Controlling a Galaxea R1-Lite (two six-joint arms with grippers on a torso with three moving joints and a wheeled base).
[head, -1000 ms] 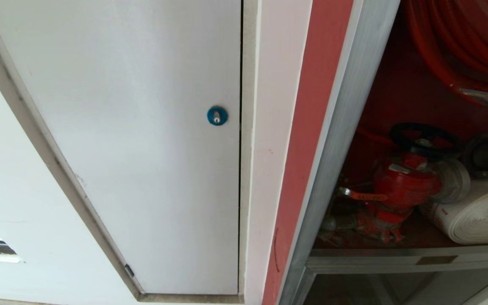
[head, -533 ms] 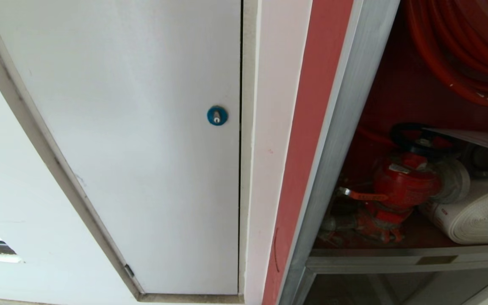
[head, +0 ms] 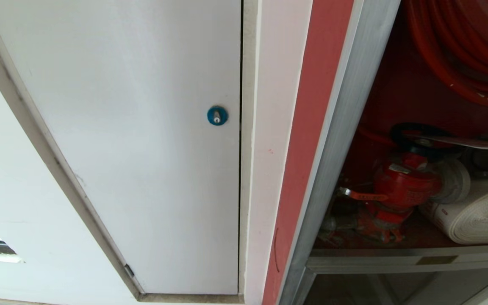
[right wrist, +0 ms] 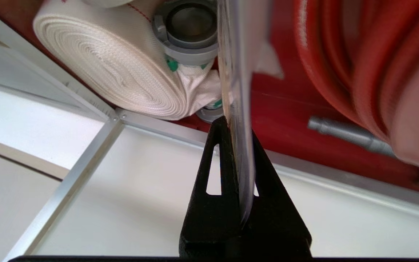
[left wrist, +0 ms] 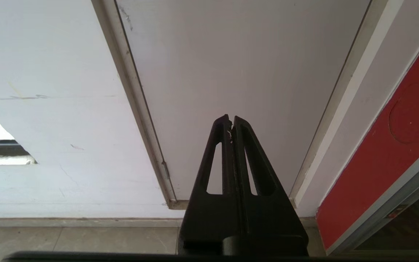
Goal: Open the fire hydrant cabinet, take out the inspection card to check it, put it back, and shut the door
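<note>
**Holding the card inside the open cabinet — mid-task**

Gripping the card [right wrist: 235, 91] edge-on, the right gripper [right wrist: 236, 125] has its fingers pinched tight on the thin sheet, in front of the cabinet [head: 345, 127] interior. In the head view the card [head: 460, 140] shows only as a thin, near-level sliver coming in from the right edge, above the black handwheel of the red valve [head: 400, 182]. Gripper itself is out of that view.

Cabinet is open — red hose reel [head: 460, 51], valve and white hose roll [head: 481, 216] all exposed. Door is in the right wrist view.

Judged progress: opening is done, card is out of its holder and in hand. Can't tell whether it is being checked or going back. Left to do: put card back, release, close door.

Left gripper [left wrist: 231, 122] is idle, fingers pressed together on nothing, pointing at the white panel [head: 134, 148] with the blue lock [head: 217, 115], well apart from the cabinet opening.
</note>
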